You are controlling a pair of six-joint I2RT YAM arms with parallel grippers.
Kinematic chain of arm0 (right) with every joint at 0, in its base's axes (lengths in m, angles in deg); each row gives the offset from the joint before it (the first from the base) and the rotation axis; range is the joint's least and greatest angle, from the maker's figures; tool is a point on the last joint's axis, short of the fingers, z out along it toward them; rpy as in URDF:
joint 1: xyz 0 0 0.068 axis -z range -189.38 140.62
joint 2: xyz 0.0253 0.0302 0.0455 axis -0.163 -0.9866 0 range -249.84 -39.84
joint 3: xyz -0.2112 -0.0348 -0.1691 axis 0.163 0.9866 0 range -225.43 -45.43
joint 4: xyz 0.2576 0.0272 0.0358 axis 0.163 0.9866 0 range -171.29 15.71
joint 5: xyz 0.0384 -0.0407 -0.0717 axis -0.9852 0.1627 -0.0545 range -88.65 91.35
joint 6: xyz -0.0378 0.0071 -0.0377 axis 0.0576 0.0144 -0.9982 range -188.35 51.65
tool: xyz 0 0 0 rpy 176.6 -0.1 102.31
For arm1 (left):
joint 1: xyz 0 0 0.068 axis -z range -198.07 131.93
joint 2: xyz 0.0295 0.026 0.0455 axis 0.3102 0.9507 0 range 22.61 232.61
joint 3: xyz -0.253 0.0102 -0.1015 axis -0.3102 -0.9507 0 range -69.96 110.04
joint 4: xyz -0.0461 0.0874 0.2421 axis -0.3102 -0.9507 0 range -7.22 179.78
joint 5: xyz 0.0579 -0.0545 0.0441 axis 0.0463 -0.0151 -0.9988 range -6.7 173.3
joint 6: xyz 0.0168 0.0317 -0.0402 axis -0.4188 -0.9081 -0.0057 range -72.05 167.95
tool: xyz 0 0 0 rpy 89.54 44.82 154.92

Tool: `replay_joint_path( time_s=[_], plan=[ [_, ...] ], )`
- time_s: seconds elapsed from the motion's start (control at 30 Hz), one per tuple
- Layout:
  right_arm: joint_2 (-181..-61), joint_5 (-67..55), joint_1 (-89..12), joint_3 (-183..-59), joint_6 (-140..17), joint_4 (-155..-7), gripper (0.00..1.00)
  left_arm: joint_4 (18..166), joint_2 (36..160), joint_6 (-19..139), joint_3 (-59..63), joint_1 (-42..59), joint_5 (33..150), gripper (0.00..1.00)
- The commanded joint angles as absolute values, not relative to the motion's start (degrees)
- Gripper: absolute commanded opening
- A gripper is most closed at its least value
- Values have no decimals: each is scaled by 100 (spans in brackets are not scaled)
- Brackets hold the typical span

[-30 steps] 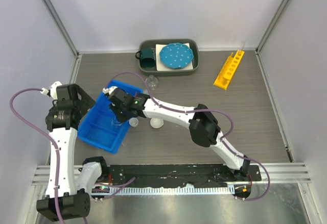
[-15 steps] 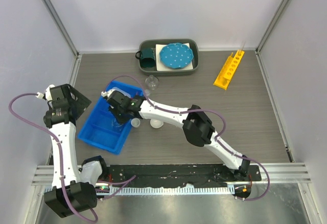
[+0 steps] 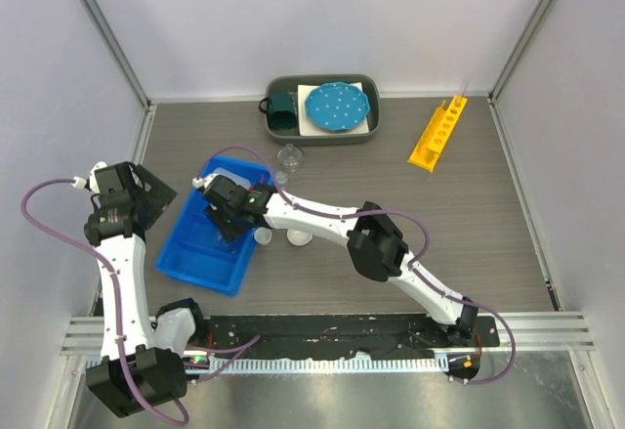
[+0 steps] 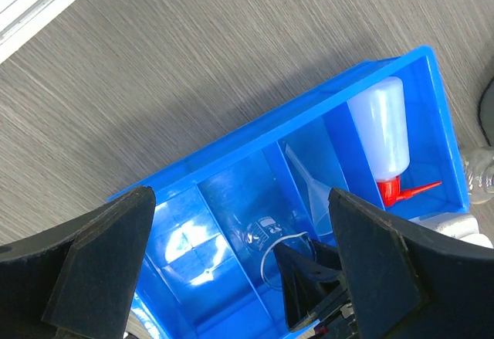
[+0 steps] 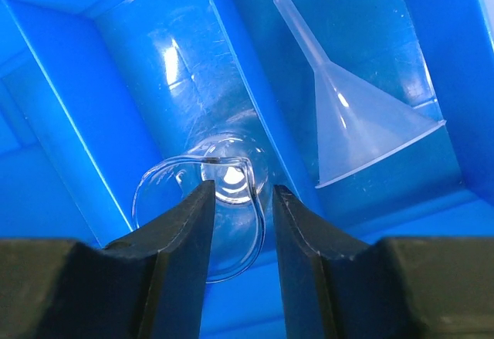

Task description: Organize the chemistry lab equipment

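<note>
Beaker (image 5: 166, 188) drop-off under way, by my read. Right end effector (image 5: 243, 192) is down inside blue bin (image 3: 190, 253), on left side of surface, approx. midway btwn near and far edges. Jaws narrow, part-way apart. One finger looks inside beaker's mouth and one outside, astride the thin glass wall. Gap looks wider than the wall, so prob. no pinch; contact I can't confirm. Beaker sits mouth-up in a middle cell of its own, prob. so glass doesn't knock neighbours.

Funnel (image 5: 363, 123): translucent plastic cone w/ long thin stem, on its side in next cell toward far edge. White squeeze bottle (image 4: 382, 127): matte plastic, red nozzle (image 4: 401, 191), lying flat in bin's far end cell. Laid down to fit, I'd guess.

Left end effector (image 4: 241, 208): wide, nothing in it, hovering just left of bin, clear of the other arm's work.

Outside bin: small clear flask (image 3: 290, 158) near bin's far corner; small round dishes (image 3: 262, 236) just beside its right wall; yellow holed rack (image 3: 437, 132) well apart, near far right corner. Not yet sorted, I judge.
</note>
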State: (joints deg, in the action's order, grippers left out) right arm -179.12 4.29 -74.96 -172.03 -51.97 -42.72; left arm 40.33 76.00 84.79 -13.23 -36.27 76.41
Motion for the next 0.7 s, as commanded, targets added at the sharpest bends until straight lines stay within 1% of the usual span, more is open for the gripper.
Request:
replay_joint_path(
  time_s=[0.0,0.27,0.67],
  plan=[
    [-17791,522,-7538,-17480,-5271,-4244,42,4328,7508,8399,-1380,-3705,7803,100],
    [-17370,715,-7574,-17375,-5314,-4191,50,4346,7473,8381,-1398,-3705,7821,100],
    [-16184,1040,-7609,-16778,-5341,-4226,52,4407,7350,8399,-1591,-3705,7952,100]
  ],
)
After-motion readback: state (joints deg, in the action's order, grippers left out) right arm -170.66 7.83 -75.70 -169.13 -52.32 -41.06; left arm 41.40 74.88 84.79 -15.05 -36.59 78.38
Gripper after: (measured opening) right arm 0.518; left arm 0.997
